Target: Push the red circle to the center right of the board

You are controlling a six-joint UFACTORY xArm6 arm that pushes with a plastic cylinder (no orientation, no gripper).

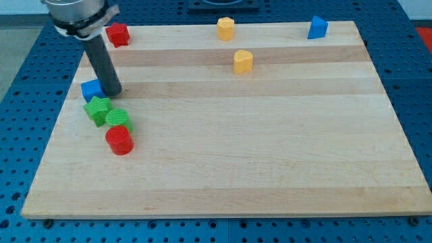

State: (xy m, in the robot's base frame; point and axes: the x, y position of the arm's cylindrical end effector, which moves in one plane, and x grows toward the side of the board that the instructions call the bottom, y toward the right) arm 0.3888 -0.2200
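Note:
The red circle (120, 140) lies near the board's left edge, below the middle. My tip (112, 92) rests on the board above it, at the right side of a blue cube (90, 88). Two green blocks sit between the tip and the red circle: a green star-like block (98, 110) and a green round block (118, 120) that touches the red circle's top. The rod rises to the view's top left.
A second red block (119, 34) sits at the top left corner. A yellow block (225, 28) is at the top centre and another yellow block (243, 61) lies below it. A blue block (317, 27) is at the top right. The wooden board (270, 155) lies on a blue perforated table.

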